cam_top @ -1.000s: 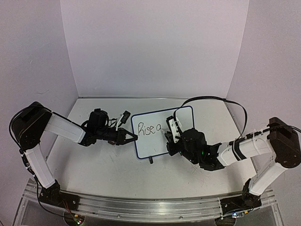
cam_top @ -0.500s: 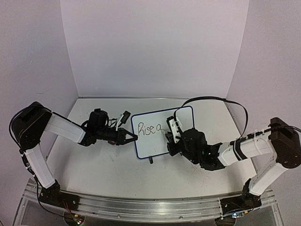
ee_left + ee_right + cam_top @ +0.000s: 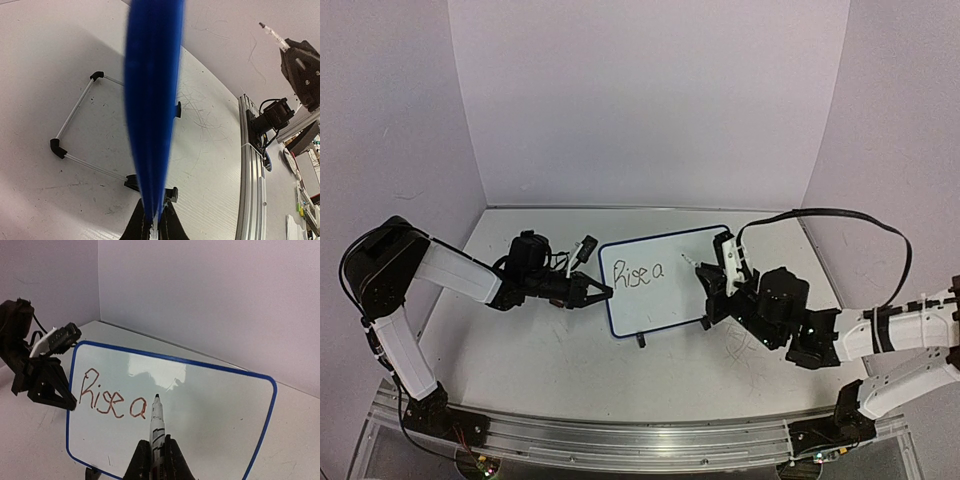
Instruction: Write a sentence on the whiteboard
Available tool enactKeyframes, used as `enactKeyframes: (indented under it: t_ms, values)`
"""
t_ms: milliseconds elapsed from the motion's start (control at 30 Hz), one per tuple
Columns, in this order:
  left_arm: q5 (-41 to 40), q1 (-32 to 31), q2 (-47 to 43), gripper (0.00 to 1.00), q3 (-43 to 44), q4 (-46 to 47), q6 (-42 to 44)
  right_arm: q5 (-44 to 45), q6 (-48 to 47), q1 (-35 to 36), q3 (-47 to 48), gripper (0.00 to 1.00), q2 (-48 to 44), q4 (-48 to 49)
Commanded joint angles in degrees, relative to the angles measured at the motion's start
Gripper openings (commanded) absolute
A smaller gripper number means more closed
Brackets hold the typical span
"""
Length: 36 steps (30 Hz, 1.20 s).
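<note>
Left jaws pinching whiteboard (image 3: 665, 300) edge, right jaws clamping marker (image 3: 157, 424)

I see a white whiteboard (image 3: 215, 410) rimmed blue. Its writing (image 3: 114, 405) looks reddish-brown on the right wrist feed; the marker (image 3: 157, 425) is white, black-tipped.

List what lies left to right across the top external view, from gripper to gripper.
Left gripper clamping the whiteboard edge → sentence so far, "Rise a" → marker → right gripper holding it.
</note>
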Motion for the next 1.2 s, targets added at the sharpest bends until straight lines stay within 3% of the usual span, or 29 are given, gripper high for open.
enactKeyframes:
  t_ms: [0,200,433,1167]
  values:
    - [-3.9,0.6,-0.5,0.0,0.6,-3.3,1.2,-3.2,-3.9,0.2,3.5,0.0,2.1,0.1]
    - [-4.7,0.6,-1.3,0.0,0.4,-3.8,1.9,-5.9,-9.4,0.2,9.2,0.0,10.1,3.2]
    - [-4.5,0.5,-0.4,0.0,0.7,-3.9,2.1,-5.0,-8.4,0.2,4.8,0.0,9.6,4.8]
    - [-4.5,0.3,-0.6,0.0,1.0,-4.5,1.9,-2.0,-5.9,-0.1,5.1,0.0,12.7,4.3]
